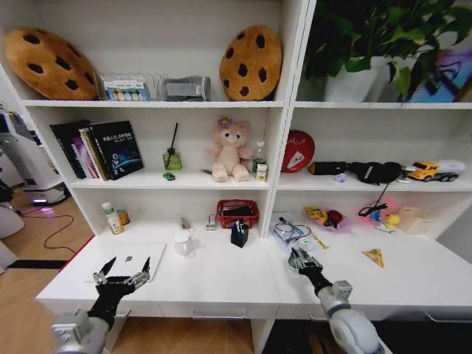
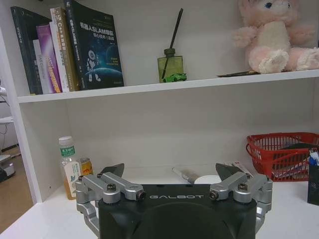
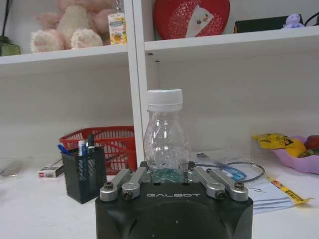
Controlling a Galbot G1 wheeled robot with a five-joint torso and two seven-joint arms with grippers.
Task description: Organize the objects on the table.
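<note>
White shelving backed the long white counter, where a black pen holder stood in front of a red mesh basket. Blue and black pens stuck up out of the holder, and something dark lay inside the basket. A silver laptop lay flat at the counter's left end, with a white mug just beside it. On the shelf above, a tiny green toy car sat against a green diffuser jar holding a dark stick. The left gripper hovered over the laptop's near edge, its jaws spread wide and holding nothing. The right gripper reached over the counter's right half, jaws closed around a clear plastic bottle with a white cap, held upright.
</note>
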